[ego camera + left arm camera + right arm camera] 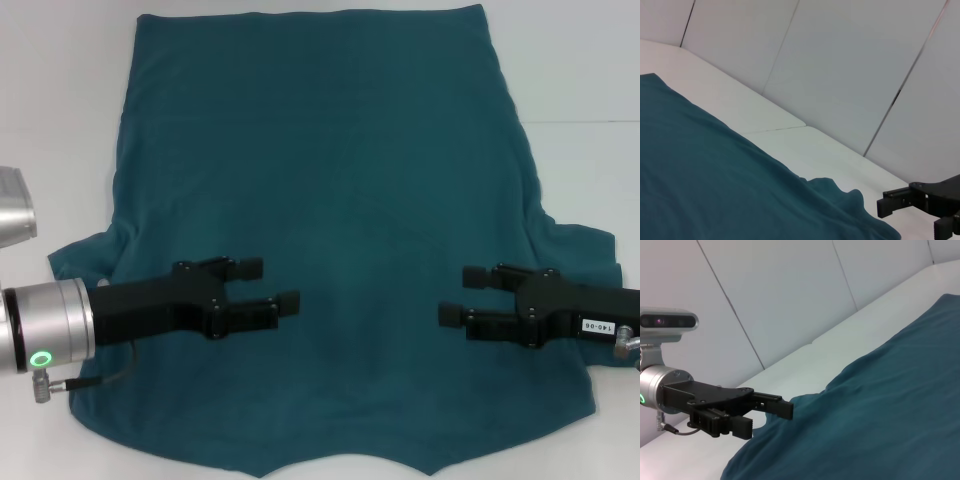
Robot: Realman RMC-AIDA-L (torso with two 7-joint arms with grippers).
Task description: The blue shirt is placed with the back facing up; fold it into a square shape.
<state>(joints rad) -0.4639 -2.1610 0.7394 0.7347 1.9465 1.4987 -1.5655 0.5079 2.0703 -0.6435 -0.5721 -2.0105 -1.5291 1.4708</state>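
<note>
Shirt flat, both arms poised above it

We hold our left gripper (270,285) and right gripper (455,297) spread open, facing inward over the near half of the blue shirt (330,170), which lies plain-side up on the white surface (60,100), probably readying a fold.

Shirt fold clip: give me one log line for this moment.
shirt: flat, plain side up, unfolded | left claw: open, over near left part | right claw: open, over near right part | table: white
</note>
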